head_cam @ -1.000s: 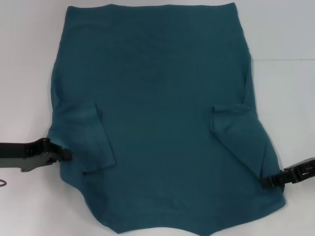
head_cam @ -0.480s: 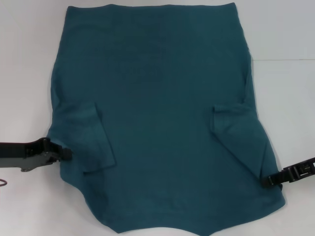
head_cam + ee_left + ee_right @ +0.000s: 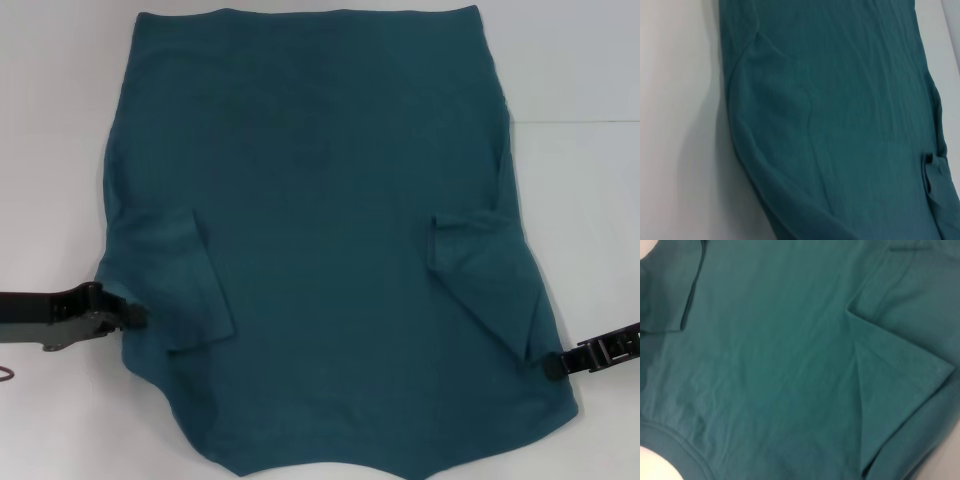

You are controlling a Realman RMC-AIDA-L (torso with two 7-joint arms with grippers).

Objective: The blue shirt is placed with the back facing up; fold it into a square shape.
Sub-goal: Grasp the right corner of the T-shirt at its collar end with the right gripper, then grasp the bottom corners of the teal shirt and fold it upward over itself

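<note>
The near edge of the blue shirt (image 3: 320,250) was almost wholly in sight in the head view, but the fingertips of both grippers were too dark and small against the cloth for their spread to be told. The shirt was laid flat, plain side up, across the middle of the white desk (image 3: 580,70), both sleeves folded inward. The left gripper (image 3: 128,316) was set at its left edge and the right gripper (image 3: 552,367) at its right edge, both toward the near side.
</note>
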